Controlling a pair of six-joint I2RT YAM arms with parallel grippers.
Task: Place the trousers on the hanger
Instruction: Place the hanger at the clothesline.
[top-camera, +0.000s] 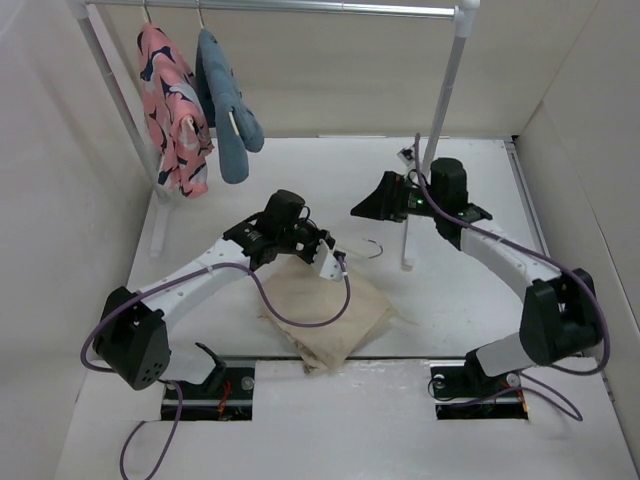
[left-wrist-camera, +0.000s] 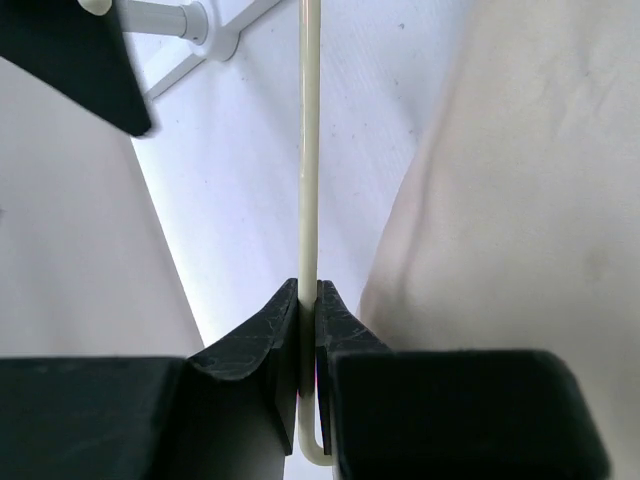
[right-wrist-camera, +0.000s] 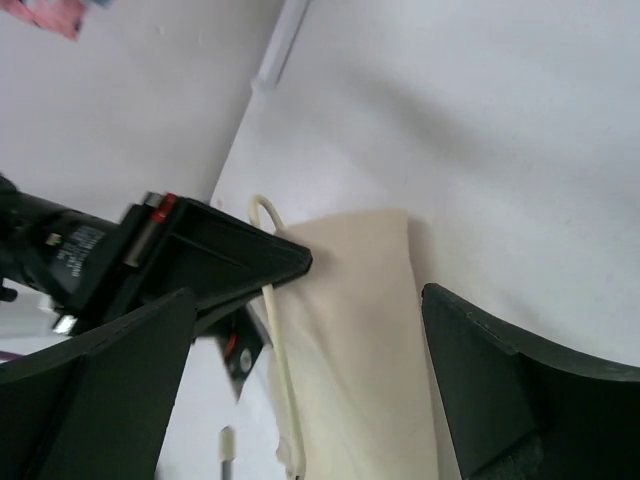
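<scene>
The beige trousers (top-camera: 330, 318) lie folded on the table between the arms; they also show in the left wrist view (left-wrist-camera: 530, 200) and the right wrist view (right-wrist-camera: 350, 330). My left gripper (top-camera: 328, 258) is shut on the thin cream hanger (top-camera: 368, 248) at the trousers' far edge. In the left wrist view the jaws (left-wrist-camera: 308, 305) pinch the hanger's rod (left-wrist-camera: 310, 150), with the trousers to the right. My right gripper (top-camera: 364, 209) is open and empty, above the table beyond the hanger. Its view (right-wrist-camera: 310, 390) looks down on the hanger (right-wrist-camera: 278, 350) and the left gripper (right-wrist-camera: 220, 262).
A white clothes rack stands at the back, its right pole (top-camera: 446, 90) and foot (top-camera: 407, 242) close to my right arm. A pink patterned garment (top-camera: 172, 110) and a blue-grey garment (top-camera: 228, 105) hang at its left end.
</scene>
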